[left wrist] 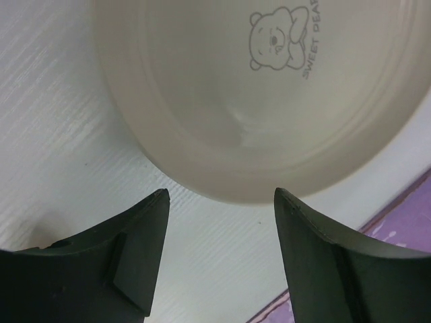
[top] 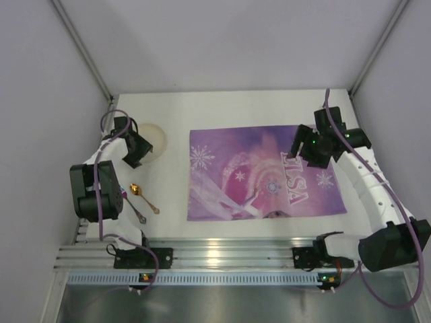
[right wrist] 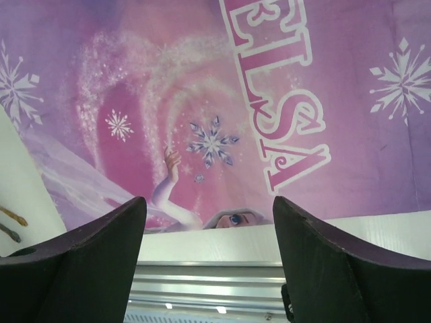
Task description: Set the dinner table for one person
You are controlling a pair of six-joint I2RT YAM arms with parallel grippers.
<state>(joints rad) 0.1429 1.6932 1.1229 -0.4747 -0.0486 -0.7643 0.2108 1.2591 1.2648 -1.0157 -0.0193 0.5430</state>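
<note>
The dinner table (top: 236,108) is a white tabletop with a purple snowflake placemat (top: 262,171) lying flat at its middle. A cream plate (top: 153,139) with a bear print (left wrist: 283,37) sits left of the mat. My left gripper (left wrist: 219,202) hovers open just short of the plate's near rim, nothing between its fingers. My right gripper (right wrist: 209,205) hangs open above the placemat (right wrist: 202,101), holding nothing. In the top view it (top: 300,151) is over the mat's right part. A gold spoon (top: 144,198) and a second darker utensil (top: 133,207) lie near the left front.
Metal rails (top: 222,252) run along the table's near edge by the arm bases. Grey walls close in the left, right and back sides. The mat's corner (left wrist: 404,222) shows beside the plate in the left wrist view.
</note>
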